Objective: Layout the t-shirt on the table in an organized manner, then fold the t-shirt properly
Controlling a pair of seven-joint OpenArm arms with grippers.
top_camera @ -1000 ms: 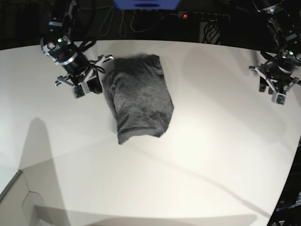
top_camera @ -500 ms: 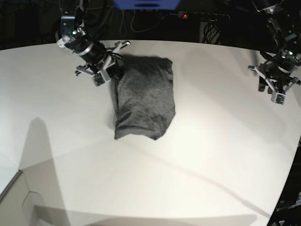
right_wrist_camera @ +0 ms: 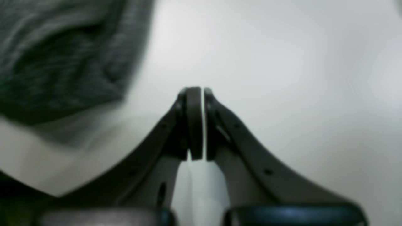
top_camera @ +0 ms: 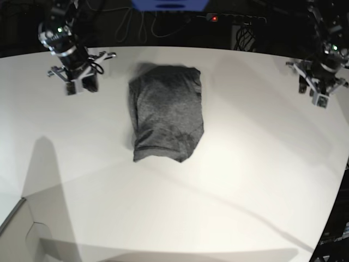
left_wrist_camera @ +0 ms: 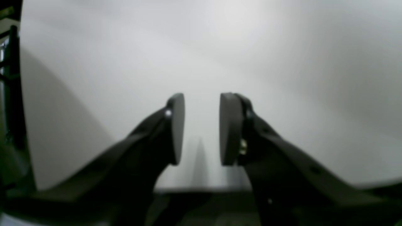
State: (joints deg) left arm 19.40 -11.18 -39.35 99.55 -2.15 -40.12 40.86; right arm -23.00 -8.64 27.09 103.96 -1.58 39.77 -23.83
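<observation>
The t-shirt [top_camera: 165, 112] lies as a compact dark-grey folded bundle on the white table [top_camera: 245, 180], a little left of the middle. My right gripper [top_camera: 80, 86] hovers left of the shirt's far end, apart from it. In the right wrist view this gripper [right_wrist_camera: 198, 122] is shut with nothing between its pads, and the shirt [right_wrist_camera: 62, 56] fills the upper left. My left gripper [top_camera: 320, 99] hangs at the far right edge, well away from the shirt. In the left wrist view it [left_wrist_camera: 201, 128] stands open over bare table [left_wrist_camera: 251, 47], holding nothing.
Cables and a power strip with a red light [top_camera: 215, 18] run along the dark back edge, near a blue object [top_camera: 169, 4]. A pale box corner [top_camera: 22, 229] sits at the bottom left. The table's curved edge falls away at the right [top_camera: 341, 180].
My right gripper has pulled away from the shirt's far left corner, moving left toward the back edge. The shirt lies still where it was left. My left gripper shifted slightly toward the back.
</observation>
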